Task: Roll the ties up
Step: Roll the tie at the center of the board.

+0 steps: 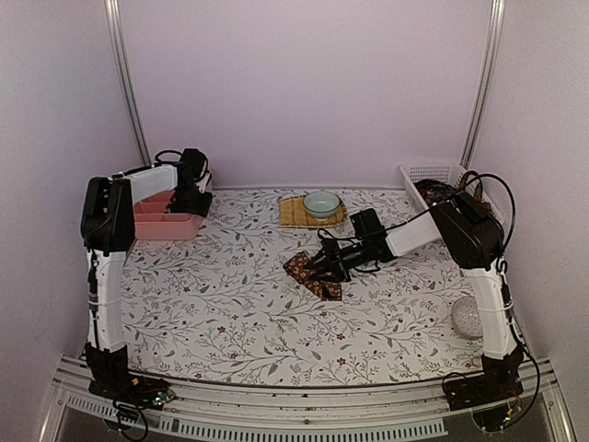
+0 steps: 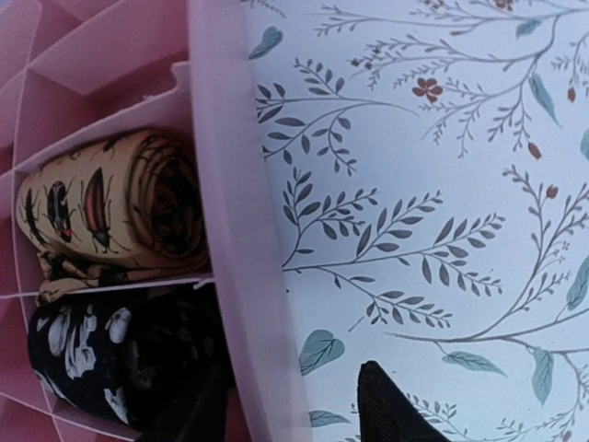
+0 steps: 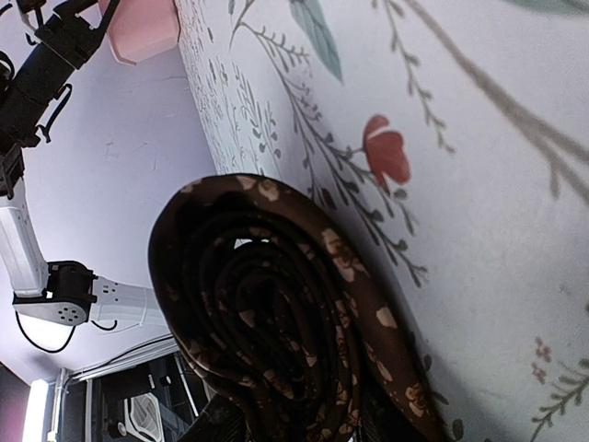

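The counter (image 1: 230, 313) is covered by a white cloth printed with grey-green leafy sprigs and small red flowers. It sits in a booth of plain pale lilac walls (image 1: 304, 83), with two metal rails (image 1: 126, 83) rising at the back corners.

A brown tie (image 1: 302, 269) with light speckles lies near the middle of the counter. Part of it is wound into a tight spiral and its loose tail lies flat on the cloth towards the near edge. The right pincer (image 1: 324, 265) is clamped on the rolled part, which stands on edge against the cloth.

A pink divided tray (image 1: 166, 226) sits at the back left. In adjoining compartments it holds a yellowish beetle-print tie roll (image 2: 120, 212) and a black tie roll (image 2: 92, 354) with white flowers. The left pincer (image 1: 190, 203) hangs over the tray's right end. Its fingers are apart on either side of the tray's outer wall, one above the black roll and one above bare cloth, gripping nothing.

A yellowish woven mat (image 1: 293, 216) lies at the back centre with a pale green bowl (image 1: 320, 203) on it. A white basket (image 1: 431, 171) with dark contents stands at the back right. A glittery ball (image 1: 467, 316) rests beside the right arm.
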Robot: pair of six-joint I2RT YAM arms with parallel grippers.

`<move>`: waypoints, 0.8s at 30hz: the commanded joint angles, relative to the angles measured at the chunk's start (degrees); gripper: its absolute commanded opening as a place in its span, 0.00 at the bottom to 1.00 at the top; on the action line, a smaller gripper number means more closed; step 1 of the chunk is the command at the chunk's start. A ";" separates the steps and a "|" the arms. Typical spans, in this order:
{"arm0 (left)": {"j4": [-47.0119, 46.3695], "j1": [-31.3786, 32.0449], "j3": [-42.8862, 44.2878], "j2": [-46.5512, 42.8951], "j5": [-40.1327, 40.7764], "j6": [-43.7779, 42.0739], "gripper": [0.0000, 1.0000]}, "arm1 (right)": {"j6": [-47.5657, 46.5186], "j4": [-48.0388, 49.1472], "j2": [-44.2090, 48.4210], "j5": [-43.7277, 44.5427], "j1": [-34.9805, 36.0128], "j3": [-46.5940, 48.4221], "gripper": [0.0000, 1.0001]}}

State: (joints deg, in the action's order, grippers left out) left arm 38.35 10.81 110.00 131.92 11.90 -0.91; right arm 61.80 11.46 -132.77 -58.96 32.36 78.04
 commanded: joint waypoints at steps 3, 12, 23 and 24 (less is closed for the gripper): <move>1.47 2.44 -0.59 -0.10 -1.48 -0.20 0.36 | -0.72 -4.34 -5.76 4.14 0.35 -0.37 0.37; -1.47 5.02 -12.92 -8.34 -1.89 1.88 0.03 | -0.80 -4.52 -5.66 4.14 0.50 -0.34 0.37; -4.07 10.36 -30.47 -21.66 -1.13 6.35 0.00 | -0.97 -4.78 -5.33 4.26 0.59 -0.38 0.37; -4.41 10.98 -32.31 -23.25 -1.42 7.19 0.00 | -1.04 -4.84 -5.18 4.30 0.52 -0.43 0.37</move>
State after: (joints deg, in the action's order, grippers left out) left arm 32.12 19.68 83.59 114.26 13.23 2.63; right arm 61.65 11.31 -132.77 -58.96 32.49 78.11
